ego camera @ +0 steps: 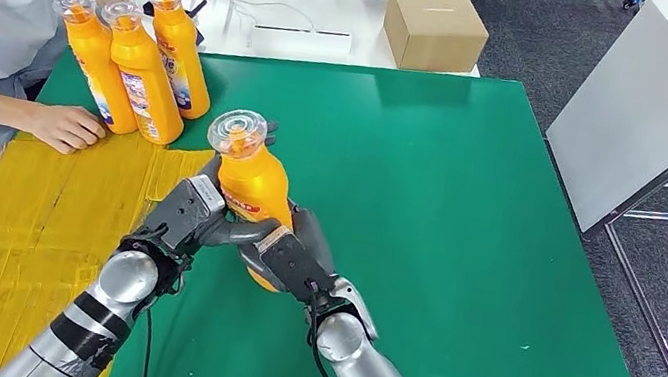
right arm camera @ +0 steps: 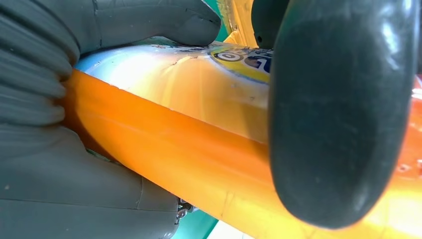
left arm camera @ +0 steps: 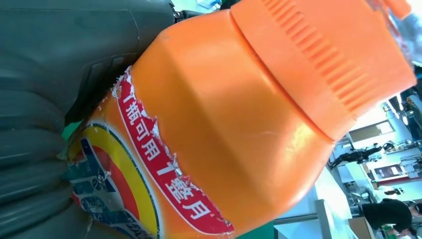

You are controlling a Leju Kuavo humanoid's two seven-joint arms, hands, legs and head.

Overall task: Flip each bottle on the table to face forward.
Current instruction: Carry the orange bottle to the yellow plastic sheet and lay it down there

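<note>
Bottle (ego camera: pixel 252 186) in both hands (ego camera: pixel 187 214) (ego camera: pixel 293 261) — mid-table (ego camera: pixel 471 190)

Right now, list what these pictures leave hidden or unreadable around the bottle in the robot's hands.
- Lower part of the held bottle: head view, partly covered by the right hand.
- Its label: left wrist view, cut off by the edge and the left hand; right wrist view, blocked by a dark finger.
- Three bottles at the back: label print too small.
</note>
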